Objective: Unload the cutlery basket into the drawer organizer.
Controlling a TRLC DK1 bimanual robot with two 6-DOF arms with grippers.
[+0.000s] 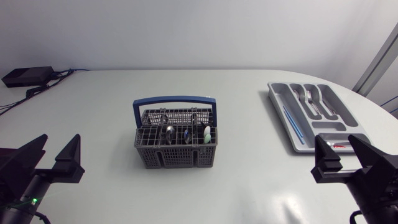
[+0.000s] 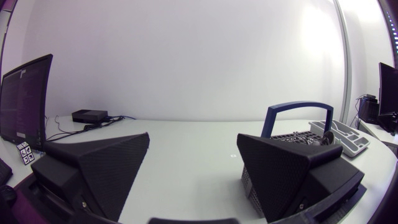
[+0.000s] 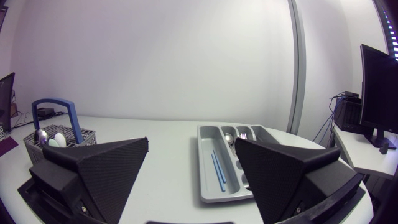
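Left hand (image 1: 60,148) and right hand (image 1: 336,148) wide, empty, flanking cutlery basket (image 1: 176,149). Its spoons (image 1: 168,130) look stiff, slick; I'd pinch the necks.

A grey cutlery basket (image 1: 176,146) with a blue handle (image 1: 175,99) stands mid-counter (image 1: 93,106), holding spoons (image 1: 169,130). Well to its right lies a grey drawer organizer (image 1: 278,107) with forks (image 1: 314,102) and two thin blue sticks (image 1: 292,123). The left end effector (image 1: 60,142) and the right end effector (image 1: 336,142) sit at the near corners, fingers spread.
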